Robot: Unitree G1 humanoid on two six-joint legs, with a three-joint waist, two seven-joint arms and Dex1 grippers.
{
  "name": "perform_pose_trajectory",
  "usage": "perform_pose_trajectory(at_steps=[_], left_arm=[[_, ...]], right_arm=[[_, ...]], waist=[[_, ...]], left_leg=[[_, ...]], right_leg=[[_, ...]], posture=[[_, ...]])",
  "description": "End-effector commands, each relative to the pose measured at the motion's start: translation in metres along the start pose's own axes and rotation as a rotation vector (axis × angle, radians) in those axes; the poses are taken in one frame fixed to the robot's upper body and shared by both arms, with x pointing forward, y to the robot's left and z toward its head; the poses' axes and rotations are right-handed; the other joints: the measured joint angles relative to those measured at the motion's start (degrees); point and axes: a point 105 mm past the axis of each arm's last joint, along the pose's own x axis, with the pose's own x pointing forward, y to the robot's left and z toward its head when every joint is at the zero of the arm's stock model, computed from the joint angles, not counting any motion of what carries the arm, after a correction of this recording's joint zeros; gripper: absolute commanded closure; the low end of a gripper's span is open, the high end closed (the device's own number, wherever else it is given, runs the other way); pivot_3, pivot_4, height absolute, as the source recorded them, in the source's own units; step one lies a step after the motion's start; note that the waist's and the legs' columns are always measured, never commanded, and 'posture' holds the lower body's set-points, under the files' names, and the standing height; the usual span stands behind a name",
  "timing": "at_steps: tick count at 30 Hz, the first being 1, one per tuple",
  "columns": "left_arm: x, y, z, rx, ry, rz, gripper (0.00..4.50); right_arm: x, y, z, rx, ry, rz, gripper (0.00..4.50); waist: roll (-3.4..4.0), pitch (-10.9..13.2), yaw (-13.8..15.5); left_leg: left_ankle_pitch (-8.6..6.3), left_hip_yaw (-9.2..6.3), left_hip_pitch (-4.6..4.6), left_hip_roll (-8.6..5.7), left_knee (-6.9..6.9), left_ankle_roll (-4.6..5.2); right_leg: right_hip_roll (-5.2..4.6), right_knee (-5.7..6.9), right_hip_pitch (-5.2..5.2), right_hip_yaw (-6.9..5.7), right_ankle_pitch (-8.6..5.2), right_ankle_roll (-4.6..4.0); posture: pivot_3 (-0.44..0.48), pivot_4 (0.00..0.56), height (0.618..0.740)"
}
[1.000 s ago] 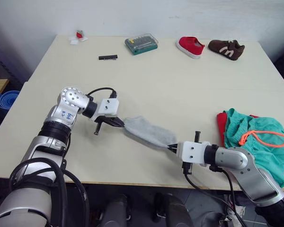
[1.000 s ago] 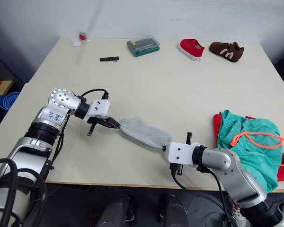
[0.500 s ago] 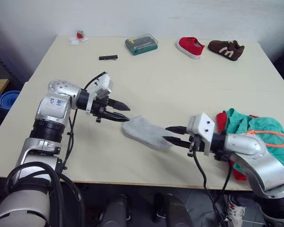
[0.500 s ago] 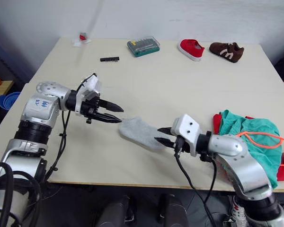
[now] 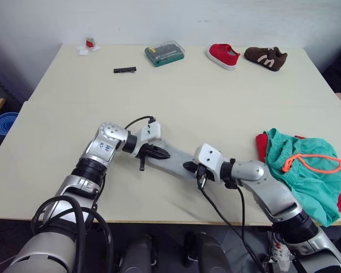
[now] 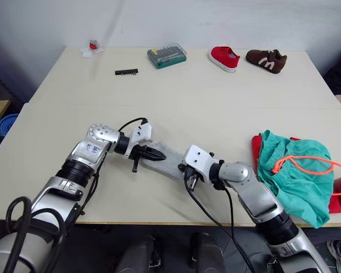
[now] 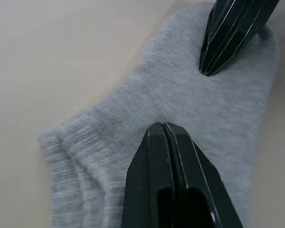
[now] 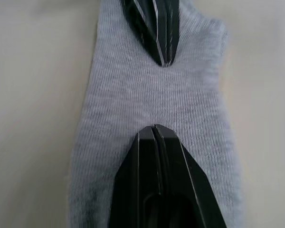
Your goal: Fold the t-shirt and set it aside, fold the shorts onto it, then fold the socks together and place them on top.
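The grey socks (image 5: pixel 175 160) lie flat as one stacked strip near the table's front middle. My left gripper (image 5: pixel 163 154) is shut, and its tips rest on the socks' left end. Facing it from the other end, my right gripper (image 5: pixel 187 166) is also shut, tips down on the fabric a short gap away. No fabric is pinched between the black fingers (image 7: pixel 164 142) in the left wrist view, nor in the right wrist view (image 8: pixel 154 142). The teal shorts (image 5: pixel 304 170) with an orange drawstring lie folded at the right, on the red t-shirt (image 5: pixel 262 145), whose edge peeks out.
Along the far edge of the table are a red shoe (image 5: pixel 223 56), a brown shoe (image 5: pixel 265 56), a green bit case (image 5: pixel 165 52), a black bit strip (image 5: pixel 124 70) and a small red-and-white item (image 5: pixel 89 44). A blue container (image 5: pixel 3 122) sits off the table's left side.
Half a second ago both grippers were open and just off the socks' ends. They have since moved in over the socks and shut, tips down on the fabric. The socks lie flat rather than stretched.
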Motion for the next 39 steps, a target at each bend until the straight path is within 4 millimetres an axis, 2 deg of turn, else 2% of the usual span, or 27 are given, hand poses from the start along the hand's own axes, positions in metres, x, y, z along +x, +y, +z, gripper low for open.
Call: perform_pose_trajectory(at_steps=[1,6,8,12,15,18,19,21,26,31,33,36,39], left_arm=[[-0.012,0.003,-0.025,-0.017,0.083,0.033,4.46],[-0.019,0.005,-0.03,-0.031,0.069,0.062,4.46],[-0.02,0.006,-0.026,-0.032,0.041,0.068,4.46],[-0.021,0.006,-0.016,-0.028,-0.001,0.063,4.46],[-0.021,0.006,-0.014,-0.023,-0.001,0.064,4.46],[-0.02,0.007,-0.013,-0.021,-0.003,0.075,4.46],[-0.019,0.008,-0.013,-0.021,-0.003,0.076,4.46],[-0.018,0.008,-0.003,-0.015,-0.036,0.074,4.46],[-0.022,-0.003,0.027,0.023,-0.122,-0.015,4.46],[-0.013,-0.022,0.066,0.021,-0.232,-0.169,4.46],[0.001,-0.021,0.06,0.065,-0.168,-0.162,4.46],[0.019,-0.012,0.037,0.098,-0.06,-0.128,4.46],[0.027,-0.006,0.014,0.118,0.033,-0.108,4.46]], right_arm=[[-0.025,0.001,-0.017,0.01,0.066,-0.012,4.5],[-0.05,-0.006,-0.018,0.015,0.074,-0.052,4.5],[-0.053,-0.013,0.002,0.028,0.004,-0.063,4.5],[-0.042,-0.018,0.042,0.039,-0.123,-0.036,4.5],[-0.024,-0.016,0.054,0.032,-0.142,-0.006,4.5],[0.004,-0.004,0.041,0.004,-0.074,0.046,4.5],[0.008,-0.003,0.038,0.001,-0.062,0.054,4.5],[0.013,0.002,0.019,-0.027,0.004,0.061,4.5],[0.006,0.01,-0.008,-0.007,0.053,0.044,4.5],[-0.002,0.014,-0.002,0.03,-0.002,0.02,4.5],[-0.003,0.013,0.002,0.024,-0.033,0.001,4.5],[-0.008,0.01,0.017,0.051,-0.126,-0.032,4.5],[-0.028,0.007,0.03,0.085,-0.197,-0.077,4.5]], waist=[[0.0,-0.01,0.1],[-0.06,-0.1,0.05],[-0.06,-0.1,-0.14],[-0.05,-0.09,-0.34],[-0.05,-0.09,-0.17],[-0.05,-0.1,-0.1],[-0.05,-0.09,-0.08],[-0.05,-0.1,-0.09],[-0.05,-0.1,-0.07],[-0.05,-0.1,0.11],[-0.05,-0.09,0.11],[-0.05,-0.09,0.08],[-0.05,-0.09,-0.07]], left_leg=[[-0.01,-0.02,0.02,0.0,-0.01,0.02],[-0.11,-0.05,0.09,0.01,-0.01,0.06],[-0.14,-0.05,0.1,0.04,-0.02,0.1],[-0.16,-0.02,0.13,0.18,-0.01,0.15],[-0.1,-0.04,0.11,0.25,-0.04,0.05],[-0.01,0.0,0.01,0.23,-0.04,-0.13],[-0.01,0.02,-0.02,0.19,-0.04,-0.11],[-0.02,0.05,-0.1,0.13,-0.02,-0.04],[-0.06,0.09,-0.14,0.06,-0.01,0.08],[-0.06,0.06,-0.12,0.07,-0.01,0.07],[-0.06,0.06,-0.12,0.07,0.02,0.07],[-0.05,0.07,-0.06,0.06,0.02,0.07],[-0.05,0.08,-0.1,0.08,-0.01,0.06]], right_leg=[[-0.01,-0.06,0.04,0.0,0.0,0.0],[-0.04,-0.09,0.11,0.0,0.02,0.0],[-0.03,-0.07,0.11,-0.01,0.05,-0.06],[0.05,0.0,0.04,-0.02,0.14,-0.19],[0.1,0.04,-0.02,-0.07,0.13,-0.23],[0.1,-0.02,-0.06,-0.08,0.13,-0.24],[0.1,-0.04,-0.06,-0.08,0.13,-0.24],[0.08,-0.01,-0.07,-0.07,0.15,-0.19],[0.05,-0.1,-0.03,-0.04,0.23,-0.02],[0.05,-0.11,0.02,-0.03,0.23,-0.01],[0.05,-0.14,0.03,-0.02,0.23,-0.01],[0.05,-0.23,0.03,0.0,0.23,-0.01],[0.06,-0.2,-0.05,0.0,0.22,-0.01]], posture=[[0.0,0.15,0.74],[0.0,0.15,0.74],[0.0,0.15,0.74],[0.0,0.15,0.74],[0.0,0.15,0.74],[0.0,0.15,0.74],[0.0,0.15,0.74],[0.0,0.15,0.74],[0.0,0.15,0.74],[0.0,0.15,0.74],[0.0,0.15,0.74],[0.0,0.15,0.74],[0.0,0.15,0.74]])
